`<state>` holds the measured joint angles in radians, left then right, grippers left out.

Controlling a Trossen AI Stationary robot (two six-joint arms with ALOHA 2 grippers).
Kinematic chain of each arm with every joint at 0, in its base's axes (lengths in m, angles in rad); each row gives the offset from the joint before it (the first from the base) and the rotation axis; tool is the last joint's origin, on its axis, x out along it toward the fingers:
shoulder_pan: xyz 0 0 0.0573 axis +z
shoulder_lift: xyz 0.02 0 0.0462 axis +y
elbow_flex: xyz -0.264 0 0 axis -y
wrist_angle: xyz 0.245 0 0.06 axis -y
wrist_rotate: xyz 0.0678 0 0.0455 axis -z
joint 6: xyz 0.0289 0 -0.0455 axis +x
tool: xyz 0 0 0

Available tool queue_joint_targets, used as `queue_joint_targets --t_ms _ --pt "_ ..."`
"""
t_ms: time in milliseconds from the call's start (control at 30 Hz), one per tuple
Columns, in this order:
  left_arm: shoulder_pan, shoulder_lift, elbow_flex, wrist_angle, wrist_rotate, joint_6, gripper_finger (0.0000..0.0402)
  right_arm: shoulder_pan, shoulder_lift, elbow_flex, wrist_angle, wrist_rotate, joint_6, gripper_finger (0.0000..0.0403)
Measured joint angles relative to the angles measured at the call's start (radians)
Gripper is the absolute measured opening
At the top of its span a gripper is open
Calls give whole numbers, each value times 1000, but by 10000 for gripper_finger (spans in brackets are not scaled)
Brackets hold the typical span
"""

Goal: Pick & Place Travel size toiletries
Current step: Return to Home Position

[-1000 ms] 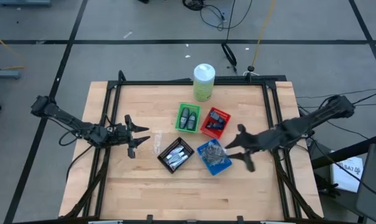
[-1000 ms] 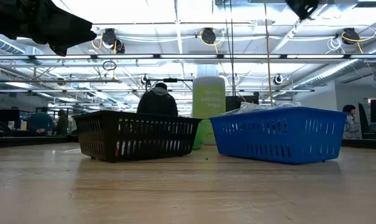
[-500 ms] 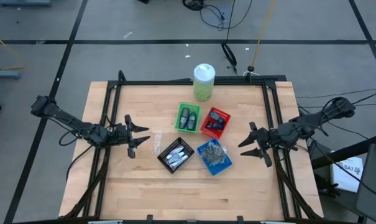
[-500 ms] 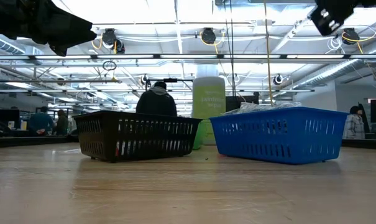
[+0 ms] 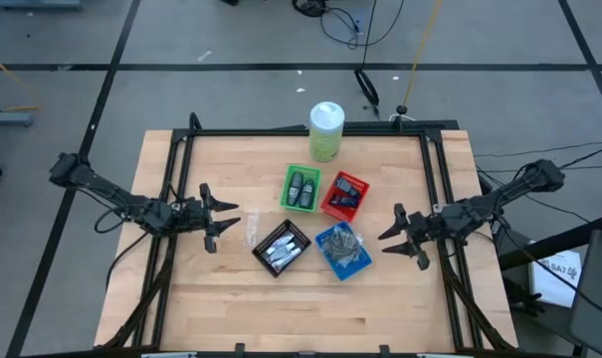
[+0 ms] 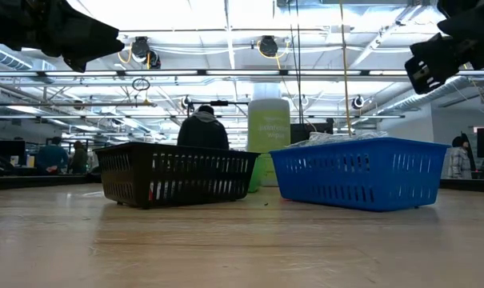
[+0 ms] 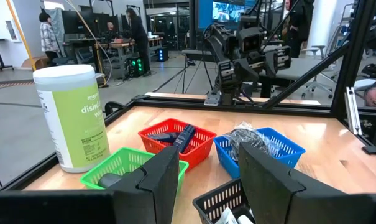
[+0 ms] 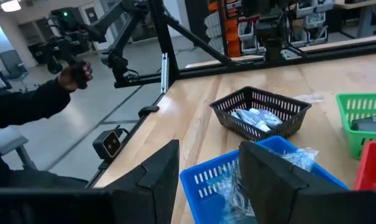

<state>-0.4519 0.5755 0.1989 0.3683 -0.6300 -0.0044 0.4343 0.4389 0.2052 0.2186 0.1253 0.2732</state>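
Note:
Four small trays stand mid-table. The green tray (image 5: 301, 188) holds two dark oval bottles (image 5: 301, 186). Navy flat packs (image 5: 348, 190) lie in the red tray (image 5: 344, 196), and white tubes (image 5: 284, 249) in the black tray (image 5: 281, 247). The blue tray (image 5: 342, 251) holds grey pieces in clear wrapping (image 5: 344, 243). My left gripper (image 5: 231, 216) hovers open to the left of the trays. My right gripper (image 5: 384, 242) hovers open just right of the blue tray, and its wrist view looks over that tray (image 8: 203, 180) to the black one (image 8: 260, 112). Neither gripper holds anything.
A tall pale-green canister (image 5: 326, 130) stands at the far edge behind the green tray. A scrap of clear plastic (image 5: 251, 231) lies left of the black tray. Black frame rails (image 5: 438, 189) run along the table's sides. A person's hand (image 8: 73, 74) shows beyond the table.
My right gripper has drawn back from over the blue tray toward the table's right edge and has come lower. It stays open. The left arm and the trays have kept still.

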Motion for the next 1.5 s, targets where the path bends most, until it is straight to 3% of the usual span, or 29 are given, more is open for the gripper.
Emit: queue_joint_targets --t_ms 133,300,767,1300,1500 --pt "0 0 0 0 0 0 163 0 -55 -6 -38 -9 -28 155" --pt "0 0 0 0 0 0 164 0 -155 -6 -104 -102 -88 155" --pt "0 0 0 0 0 -1 163 0 -425 -6 -283 -101 -133 155" --pt "0 0 0 -35 1 -77 164 0 -436 -8 -297 -84 -156 155" --pt "0 0 0 -47 2 -113 164 -1 -436 -85 -157 -47 -176 155"
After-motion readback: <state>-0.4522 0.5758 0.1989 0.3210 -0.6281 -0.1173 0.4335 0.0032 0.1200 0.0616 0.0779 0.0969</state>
